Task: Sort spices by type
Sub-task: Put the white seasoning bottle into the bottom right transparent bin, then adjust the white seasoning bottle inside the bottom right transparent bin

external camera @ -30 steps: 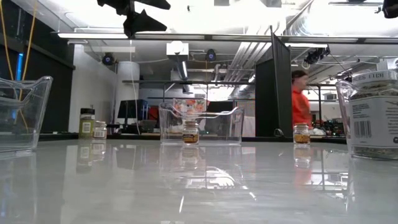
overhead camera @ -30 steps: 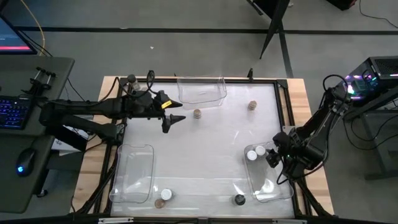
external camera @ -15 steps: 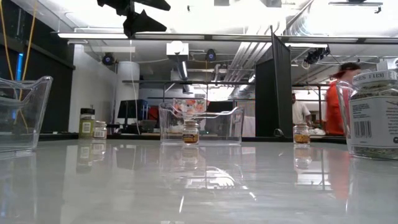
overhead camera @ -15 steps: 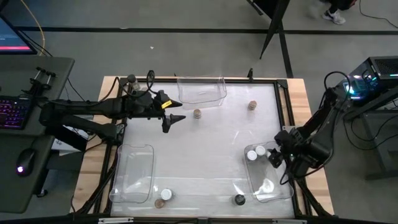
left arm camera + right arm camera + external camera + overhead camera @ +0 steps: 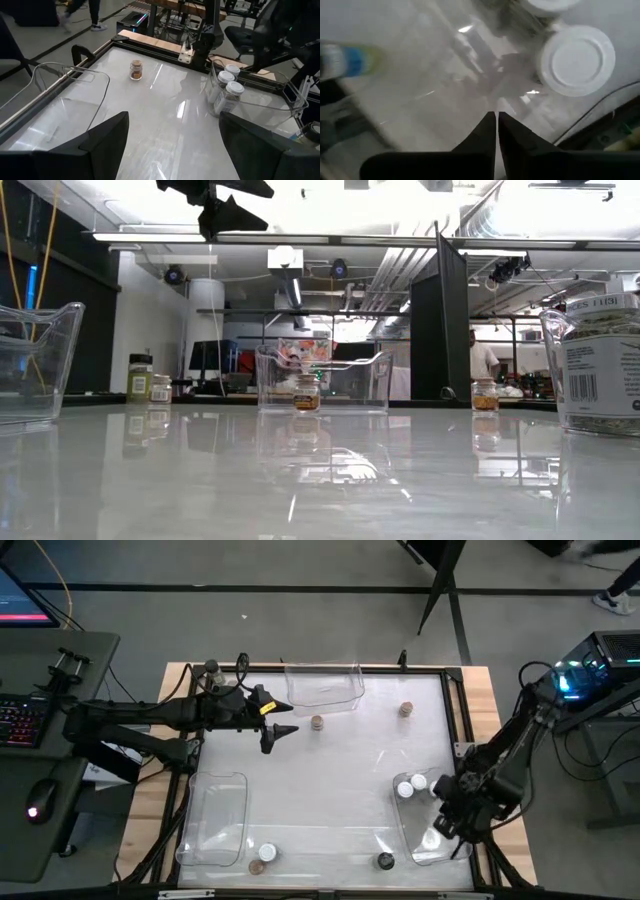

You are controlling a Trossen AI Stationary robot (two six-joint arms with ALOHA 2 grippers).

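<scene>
The right gripper [image 5: 447, 823] is seen over the clear bin [image 5: 436, 852] at the table's near right corner, its fingers [image 5: 487, 131] pressed together with nothing between them; much of that bin is hidden beneath the arm. Three white-lidded jars [image 5: 411, 785] are found at the bin's far end, one lid [image 5: 576, 61] filling the right wrist view, another cut off. The left gripper [image 5: 278, 734] is held above the far left of the table, spread wide and empty. Just beside it a brown-lidded jar [image 5: 317, 723] is set before the far bin [image 5: 324, 686]; another [image 5: 405, 710] lies farther right. Near the front edge a white-lidded jar [image 5: 268, 853], a tan one [image 5: 256, 866] and a black-lidded one [image 5: 385, 861] are made out, contents unreadable
</scene>
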